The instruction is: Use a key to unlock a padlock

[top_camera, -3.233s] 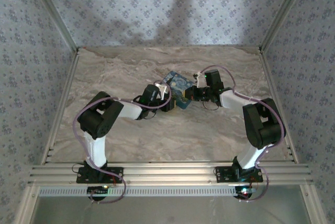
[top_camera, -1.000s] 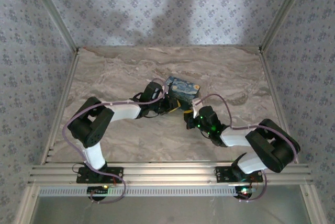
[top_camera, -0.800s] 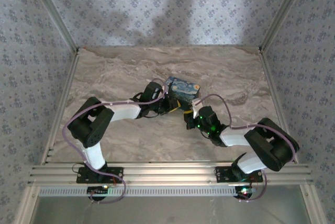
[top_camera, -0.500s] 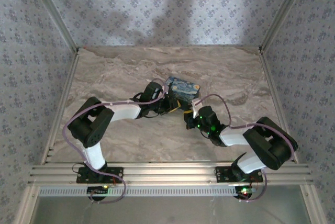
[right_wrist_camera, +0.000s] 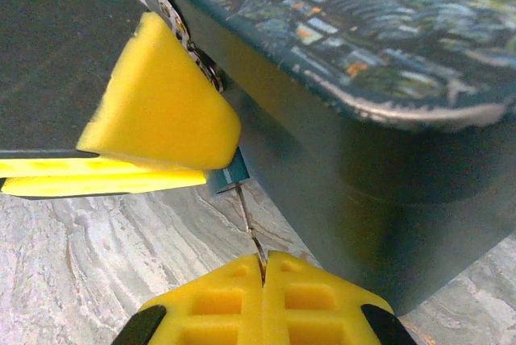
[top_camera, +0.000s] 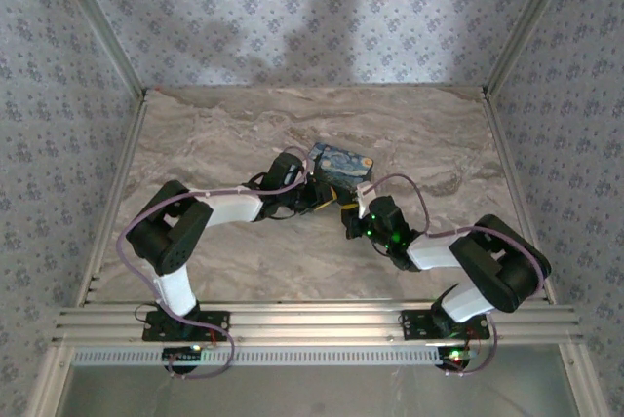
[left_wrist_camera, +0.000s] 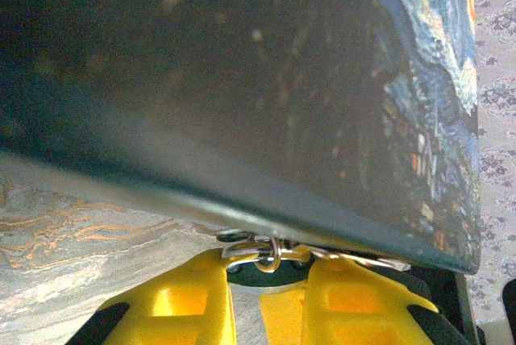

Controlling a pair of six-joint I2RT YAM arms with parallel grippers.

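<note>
The tiny bluish padlock (right_wrist_camera: 228,177) sits between the yellow fingers (right_wrist_camera: 161,111) of my left gripper (left_wrist_camera: 270,260), which is shut on it. Its silvery shackle (left_wrist_camera: 270,250) hooks into the latch of the starry-night tin (left_wrist_camera: 242,79). My right gripper (right_wrist_camera: 262,258) is shut on a thin metal key (right_wrist_camera: 248,220), which points up with its tip at the underside of the padlock. In the top view the left gripper (top_camera: 327,198) and the right gripper (top_camera: 348,214) meet at the near side of the tin (top_camera: 339,164).
The tin stands on the marbled table (top_camera: 224,134) near its middle. Patterned walls and aluminium rails (top_camera: 117,193) close the table in on three sides. Open table lies to the left, to the right and behind the tin.
Since three seconds ago the right arm has come round from the tin's far right side to its near side. Over the last second both arms have hardly moved.
</note>
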